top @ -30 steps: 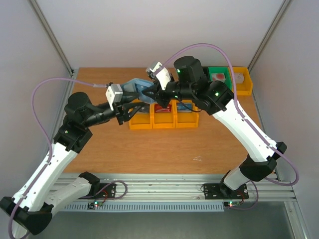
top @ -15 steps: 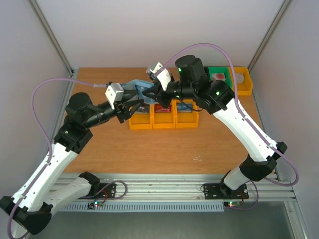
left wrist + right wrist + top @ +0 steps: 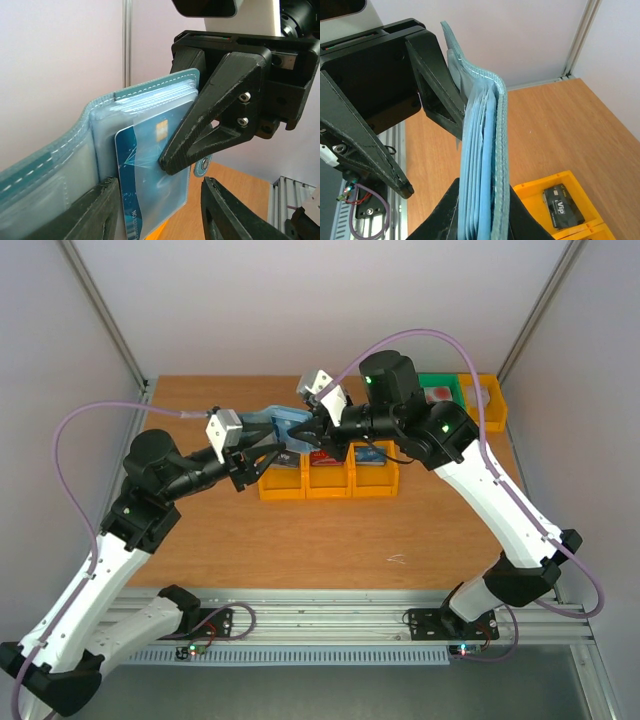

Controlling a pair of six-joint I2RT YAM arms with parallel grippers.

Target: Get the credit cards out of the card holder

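1. clamping the card holder (image 3: 481,150) by its right edge, the right fingers (image 3: 446,220) are clenched on it, one on each face. in the left wrist view one black finger presses its tip on a clear sleeve over a blue card (image 3: 150,170).
2. the left fingers (image 3: 92,212) stand spread and released, grasping nothing. one is close against the holder's sleeved face, though i cannot tell if it touches, and the other is apart from it with a gap between.
3. the blue card sits inside its sleeve, chip side showing, and its lower part hangs between the left fingers.
4. the card holder is held up off the counter (image 3: 300,530) between the two arms, folded open and edge-on to the right wrist camera. it is at the far middle, just beyond the left end of a row of yellow bins (image 3: 326,490).
5. the left bin of that row, below the holder, has a dark card (image 3: 563,205) lying flat in it, printed "vip".
6. a green bin (image 3: 440,388) stands near the far right corner of the counter.
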